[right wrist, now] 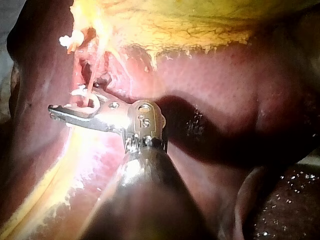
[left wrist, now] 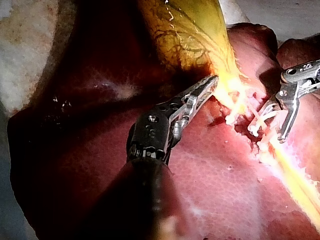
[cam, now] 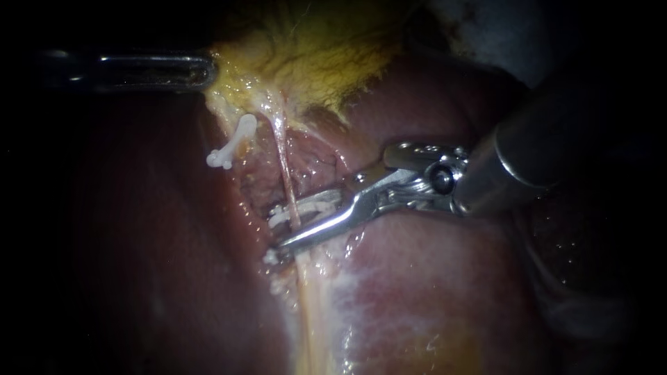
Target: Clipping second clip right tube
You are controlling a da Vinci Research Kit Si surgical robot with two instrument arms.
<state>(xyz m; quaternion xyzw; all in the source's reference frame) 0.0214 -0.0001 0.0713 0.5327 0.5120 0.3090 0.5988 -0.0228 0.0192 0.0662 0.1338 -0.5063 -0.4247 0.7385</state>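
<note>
At the centre of the endoscope view, the right instrument point(cam: 299, 223) comes in from three o'clock. Its jaws stand open, holding a white clip point(cam: 311, 207) across the tube point(cam: 283, 163). The tube runs straight from twelve o'clock of the jaws and looks taut over the liver point(cam: 431, 292). At eleven o'clock the left instrument point(cam: 205, 69) meets the gallbladder point(cam: 313, 55) at its edge. The other clip point(cam: 233, 142) sits at ten o'clock from the jaws, on a neighbouring strand.

I judge the step to be the squeeze itself: the clip is placed but not plainly locked. The next move calls for a full close with the tube wholly inside, then an opening that does not drag the tube.

The left wrist view shows what the endoscope hides. The left jaws lie clamped on yellow tissue at the gallbladder's neck, and the right instrument stands just ahead of them.

The right wrist view shows the tube passing between the right jaws, with both tips beyond it. The endoscope leaves that reach unclear.
</note>
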